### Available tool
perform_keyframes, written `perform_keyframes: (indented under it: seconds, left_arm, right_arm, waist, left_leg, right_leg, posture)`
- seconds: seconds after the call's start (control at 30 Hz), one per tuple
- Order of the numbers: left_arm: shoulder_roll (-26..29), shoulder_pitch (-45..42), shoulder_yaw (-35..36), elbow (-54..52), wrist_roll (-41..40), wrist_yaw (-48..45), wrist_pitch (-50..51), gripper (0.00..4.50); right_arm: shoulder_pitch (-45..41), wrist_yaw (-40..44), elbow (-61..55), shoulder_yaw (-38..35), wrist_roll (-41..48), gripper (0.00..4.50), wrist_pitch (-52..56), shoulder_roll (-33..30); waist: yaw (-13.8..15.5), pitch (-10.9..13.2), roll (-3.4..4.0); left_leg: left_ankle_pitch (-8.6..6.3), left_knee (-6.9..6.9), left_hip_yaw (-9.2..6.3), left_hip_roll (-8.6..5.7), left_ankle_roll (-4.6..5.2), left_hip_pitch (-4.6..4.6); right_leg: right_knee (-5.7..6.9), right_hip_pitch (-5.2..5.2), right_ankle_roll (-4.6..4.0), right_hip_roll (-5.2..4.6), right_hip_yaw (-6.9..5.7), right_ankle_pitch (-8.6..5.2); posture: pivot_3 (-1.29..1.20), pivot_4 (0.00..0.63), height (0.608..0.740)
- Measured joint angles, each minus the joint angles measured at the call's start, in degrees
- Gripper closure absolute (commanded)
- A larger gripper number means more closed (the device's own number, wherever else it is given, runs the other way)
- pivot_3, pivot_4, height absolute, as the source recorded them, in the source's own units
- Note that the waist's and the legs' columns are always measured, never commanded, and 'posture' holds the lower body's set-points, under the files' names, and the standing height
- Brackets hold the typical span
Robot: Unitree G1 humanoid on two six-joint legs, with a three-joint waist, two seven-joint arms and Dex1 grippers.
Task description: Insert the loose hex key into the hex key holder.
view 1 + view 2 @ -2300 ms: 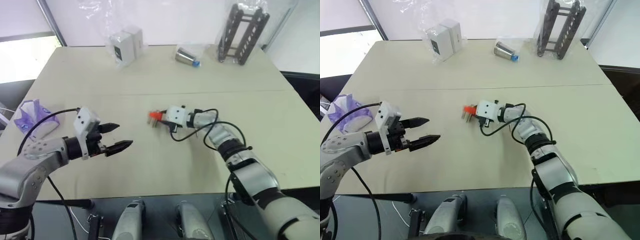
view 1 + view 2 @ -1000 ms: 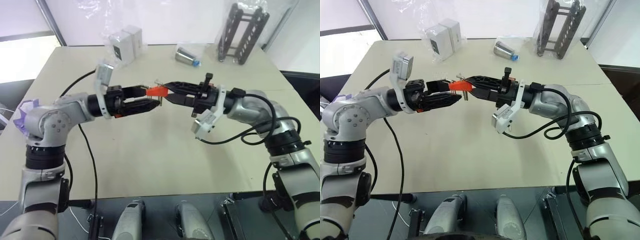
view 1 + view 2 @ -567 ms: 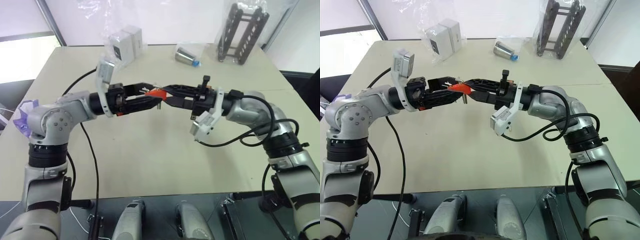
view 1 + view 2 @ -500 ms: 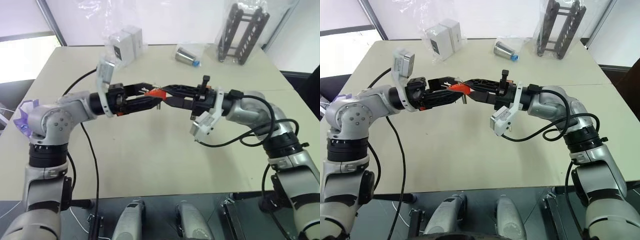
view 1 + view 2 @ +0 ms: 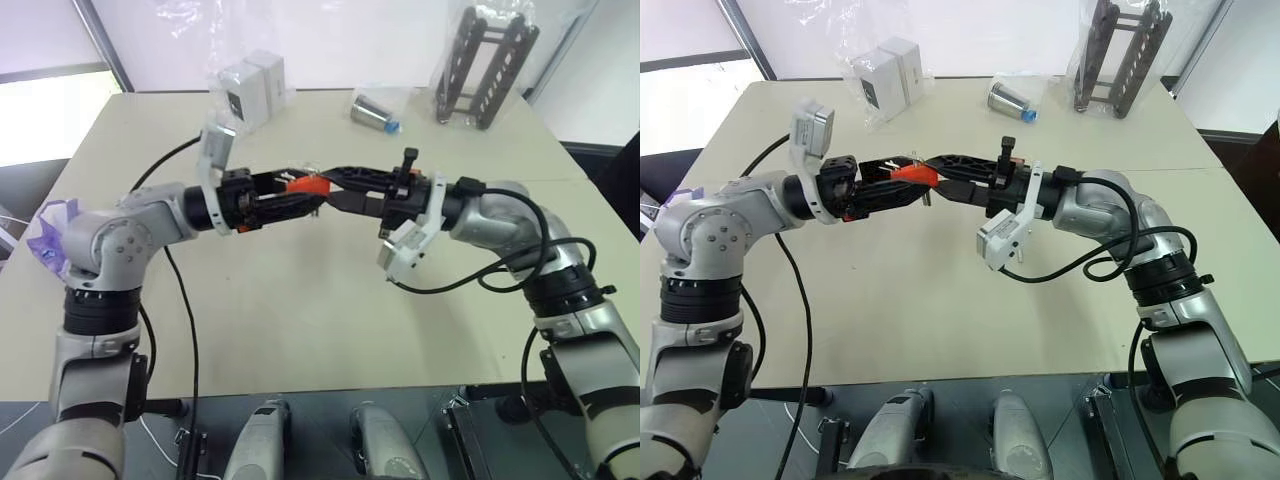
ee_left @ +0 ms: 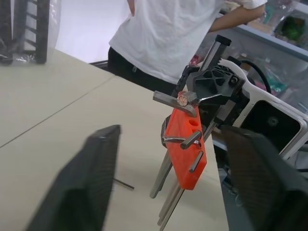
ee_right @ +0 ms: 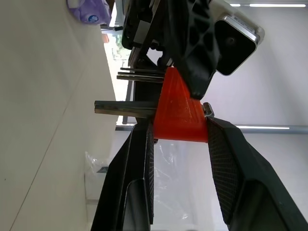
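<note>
The hex key holder is a small red-orange block with dark and silver keys sticking out. It hangs in the air above the table's middle, with my right gripper shut on it. The right wrist view shows both right fingers pressed against the block. My left gripper comes in from the left, open. Its fingers stand on either side of the holder, apart from it. A thin short rod lies on the table below; it may be the loose hex key.
At the table's far edge stand a white box in a plastic bag, a metal cup and a black rack. A purple bag lies at the left edge. A person in a white shirt stands beyond the table.
Since 2.3 s ago the right gripper has lifted the holder off the table and both arms have met mid-air. Over the last second the left fingers narrowed around the holder; the hands stayed put.
</note>
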Motion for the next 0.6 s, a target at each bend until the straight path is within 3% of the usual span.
perform_keyframes:
  seconds: [0.13,0.6]
  left_arm:
    - [-0.8,0.0,-0.1,-0.1,0.1,-0.1,-0.1,4.47]
    - [-0.7,0.0,-0.5,-0.7,1.3,-0.5,-0.7,4.47]
  right_arm:
    - [0.1,0.3,-0.4,0.0,0.2,3.50,0.9,0.0]
    - [1.1,1.7,-0.8,0.0,2.2,3.50,2.0,0.4]
  waist:
    - [0.0,0.0,0.00]
    - [0.0,0.0,0.00]
  left_leg:
    - [0.00,0.01,0.00,0.00,0.00,0.00]
    - [0.00,0.01,0.00,0.00,0.00,0.00]
  right_leg:
    - [0.00,0.00,0.00,0.00,0.00,0.00]
    - [0.02,0.00,0.00,0.00,0.00,0.00]
  posture:
    - [0.00,0.150,0.740]
    - [0.00,0.150,0.740]
